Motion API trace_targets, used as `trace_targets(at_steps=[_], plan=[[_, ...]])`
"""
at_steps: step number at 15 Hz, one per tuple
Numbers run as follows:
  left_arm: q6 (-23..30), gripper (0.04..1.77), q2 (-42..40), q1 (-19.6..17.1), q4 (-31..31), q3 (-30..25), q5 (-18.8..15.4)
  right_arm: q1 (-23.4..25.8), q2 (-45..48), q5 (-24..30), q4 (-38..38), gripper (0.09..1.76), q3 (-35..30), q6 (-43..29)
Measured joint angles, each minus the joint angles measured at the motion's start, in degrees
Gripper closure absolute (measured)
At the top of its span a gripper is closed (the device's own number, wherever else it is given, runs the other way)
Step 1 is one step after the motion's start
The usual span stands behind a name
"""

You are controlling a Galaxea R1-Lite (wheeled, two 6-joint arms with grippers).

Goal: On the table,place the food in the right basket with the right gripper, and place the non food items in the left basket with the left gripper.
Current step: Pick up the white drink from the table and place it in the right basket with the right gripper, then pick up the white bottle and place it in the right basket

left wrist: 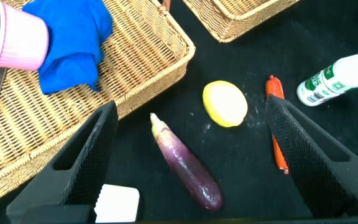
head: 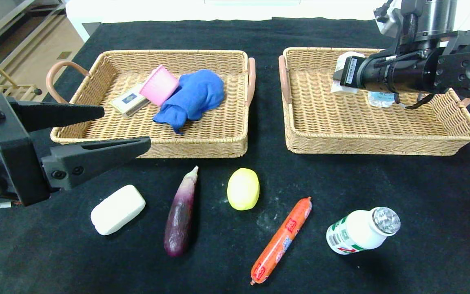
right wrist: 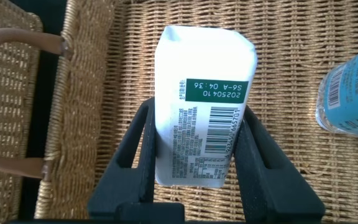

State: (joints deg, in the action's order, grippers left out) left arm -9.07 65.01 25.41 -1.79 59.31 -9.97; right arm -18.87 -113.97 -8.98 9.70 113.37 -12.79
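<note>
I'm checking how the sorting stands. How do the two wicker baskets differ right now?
The left tan wicker basket holds a pink cup, a blue cloth and a small flat box; the right tan wicker basket shows only a clear water bottle. The right gripper holds a white carton over the right one. Both share the same weave.

Readable print: one date code on the small white carton

The small white carton [right wrist: 204,106], over the right basket [right wrist: 291,37], carries a green band reading "202504 10" and "S6-A 04:36", with a barcode below whose digits are too small to read. Labels on the sausage [head: 282,239], drink bottle [head: 359,232] and flat box [head: 129,100] are illegible.
</note>
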Motion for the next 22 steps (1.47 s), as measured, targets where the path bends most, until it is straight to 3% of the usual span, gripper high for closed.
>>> trace_targets(at_steps=[3, 7, 11, 17, 22], plan=[[0.0, 0.09, 0.0, 0.0, 0.0, -0.1, 0.0, 0.1, -0.3, 0.0, -0.1, 1.05, 0.0, 0.1], [0.0, 0.09, 0.0, 0.0, 0.0, -0.1, 0.0, 0.1, -0.2, 0.1, 0.0, 0.69, 0.0, 0.0], [0.0, 0.09, 0.0, 0.0, 0.0, -0.2, 0.0, 0.4, 0.2, 0.2, 0.1, 0.47, -0.2, 0.0], [0.0, 0.09, 0.0, 0.0, 0.0, -0.3, 0.0, 1.3, 5.6, 8.0, 0.7, 0.30, -3.8, 0.0], [-0.1, 0.09, 0.0, 0.0, 0.0, -0.3, 0.0, 2.3, 14.5, 15.0, 1.3, 0.22, -12.0, 2.9]])
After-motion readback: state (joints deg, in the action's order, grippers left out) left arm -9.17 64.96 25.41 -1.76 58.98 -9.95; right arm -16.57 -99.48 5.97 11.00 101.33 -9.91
